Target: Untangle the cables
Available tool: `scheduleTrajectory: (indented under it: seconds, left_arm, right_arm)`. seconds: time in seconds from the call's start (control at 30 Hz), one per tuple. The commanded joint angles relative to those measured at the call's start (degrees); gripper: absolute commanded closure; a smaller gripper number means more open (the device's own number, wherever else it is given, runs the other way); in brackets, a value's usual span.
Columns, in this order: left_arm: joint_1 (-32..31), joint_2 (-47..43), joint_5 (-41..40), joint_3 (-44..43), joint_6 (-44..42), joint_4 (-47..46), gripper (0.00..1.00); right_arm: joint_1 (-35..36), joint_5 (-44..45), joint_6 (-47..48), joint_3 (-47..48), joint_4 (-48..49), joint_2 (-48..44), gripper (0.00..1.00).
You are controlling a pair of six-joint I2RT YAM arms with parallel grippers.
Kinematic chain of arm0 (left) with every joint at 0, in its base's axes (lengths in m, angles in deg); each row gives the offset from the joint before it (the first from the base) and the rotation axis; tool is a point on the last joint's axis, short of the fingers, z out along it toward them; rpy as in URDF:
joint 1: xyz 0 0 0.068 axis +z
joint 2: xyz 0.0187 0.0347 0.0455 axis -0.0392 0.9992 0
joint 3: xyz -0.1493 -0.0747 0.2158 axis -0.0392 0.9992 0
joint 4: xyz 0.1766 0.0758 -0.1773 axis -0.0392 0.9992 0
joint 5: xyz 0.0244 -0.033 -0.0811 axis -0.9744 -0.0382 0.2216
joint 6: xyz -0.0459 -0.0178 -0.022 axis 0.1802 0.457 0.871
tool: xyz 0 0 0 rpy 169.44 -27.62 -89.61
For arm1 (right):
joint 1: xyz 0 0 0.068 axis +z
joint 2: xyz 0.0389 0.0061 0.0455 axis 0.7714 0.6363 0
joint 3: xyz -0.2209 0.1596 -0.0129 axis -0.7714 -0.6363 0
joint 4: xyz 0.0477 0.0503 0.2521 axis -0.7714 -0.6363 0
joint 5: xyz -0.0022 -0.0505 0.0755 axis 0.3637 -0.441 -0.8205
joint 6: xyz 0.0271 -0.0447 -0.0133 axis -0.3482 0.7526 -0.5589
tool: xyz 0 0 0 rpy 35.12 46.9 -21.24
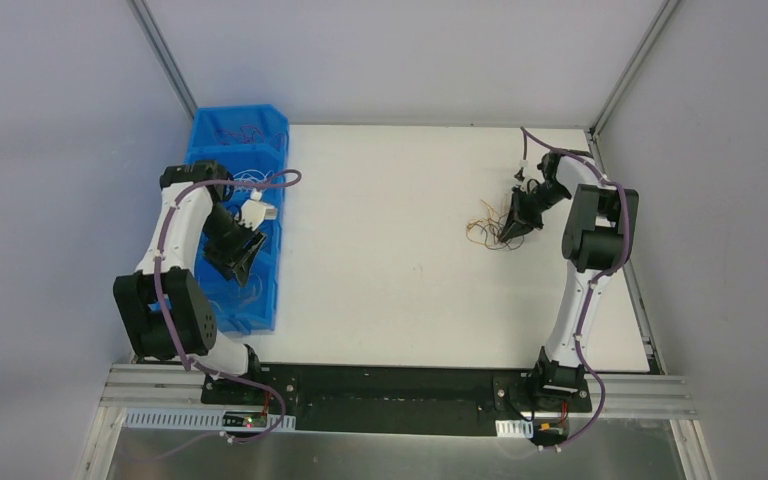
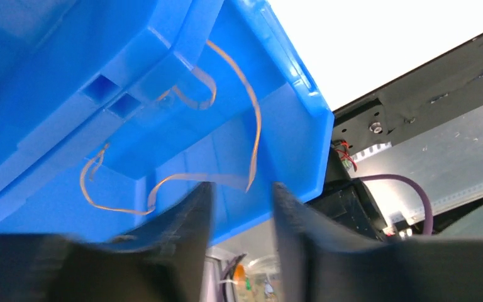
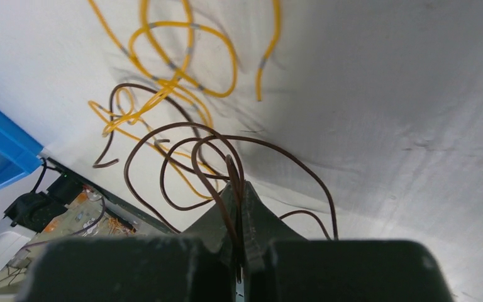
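Thin looping cables (image 1: 488, 232) in orange-yellow and dark brown are lying on the white desk (image 1: 390, 290) right of its middle, about halfway back, spreading just left of the right gripper (image 3: 239, 192), which is pinching one dark brown strand (image 3: 233, 170) between closed fingers. The left gripper (image 2: 242, 189) is hanging with fingers parted, gripping nothing, over the blue plastic bin (image 2: 277, 126) at the desk's left edge, where a lone orange-yellow wire (image 2: 255, 119) is lying. Yellow loops are running off the right wrist view's top edge; overhead, strands are blurring together. Bare desk is stretching between bin and bundle.
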Motion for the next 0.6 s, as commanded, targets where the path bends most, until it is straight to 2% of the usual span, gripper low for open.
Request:
scheduleTrajectory:
  seconds: [0.0,0.03,0.17,0.3,0.4,0.57]
  left_arm:
    - [0.1,-7.8,4.2,-4.0,-1.4,2.1,0.40]
    - [0.0,-9.0,6.8,-5.9,-1.3,1.9,0.33]
    - [-3.4,-6.3,17.2,-15.2,6.3,0.0,0.23]
    - [-12.0,-2.0,23.7,-19.3,12.4,-5.8,0.21]
    - [-17.4,1.3,29.2,-18.8,13.2,-11.5,0.21]
    - [-25.2,5.1,37.0,-12.3,14.0,-30.1,0.21]
  right_arm:
    - [0.9,-8.1,2.7,2.1,-4.5,-1.1,1.00]
    - [1.5,-10.3,3.5,2.0,-5.2,-1.4,1.00]
    - [4.9,-18.8,4.9,1.0,-6.8,-3.2,1.00]
    - [8.9,-27.0,5.1,1.1,-7.9,-4.8,1.00]
    - [11.2,-30.7,4.7,1.2,-7.3,-5.9,1.00]
    - [13.5,-34.9,5.8,-1.0,-6.2,-8.1,1.00]
